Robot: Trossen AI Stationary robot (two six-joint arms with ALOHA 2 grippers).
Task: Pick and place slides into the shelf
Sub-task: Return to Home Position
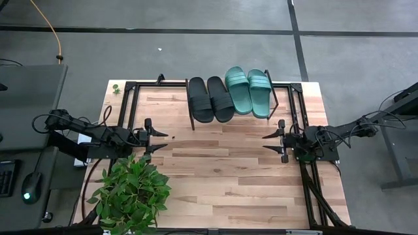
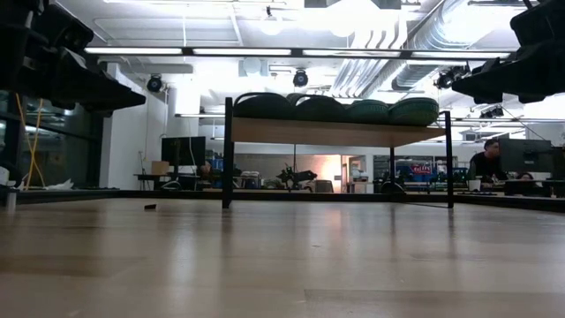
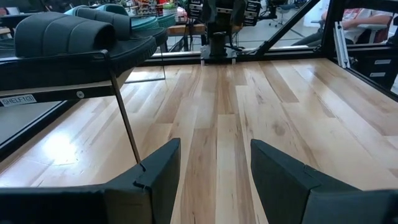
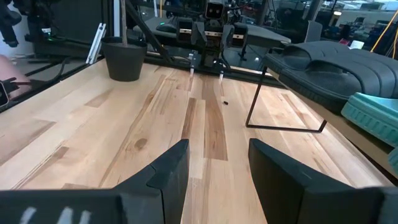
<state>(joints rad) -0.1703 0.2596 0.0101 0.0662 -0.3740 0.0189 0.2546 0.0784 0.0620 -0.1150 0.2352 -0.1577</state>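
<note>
High view: four slides [image 1: 228, 96] sit on the shelf [image 2: 335, 132] at twelve o'clock. Your left gripper [image 1: 163, 142] at nine and right gripper [image 1: 266, 143] at three sit part open, empty. Park them level, clear of its legs.

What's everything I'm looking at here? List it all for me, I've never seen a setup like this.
Black slides: two, black, side by side on the shelf, toward the left arm's side.
Teal-green slides: two, teal-green, beside them, toward the right arm's side.
Shelf: one, light wood top, black legs, at the table's far edge.
Potted plant: one, green, near corner by the left arm.
Table: one, light wood.
People: two, one in the room behind, one seated by the table's near side.
Left hand: dark, open, empty.
Right hand: dark, open, empty.
</note>
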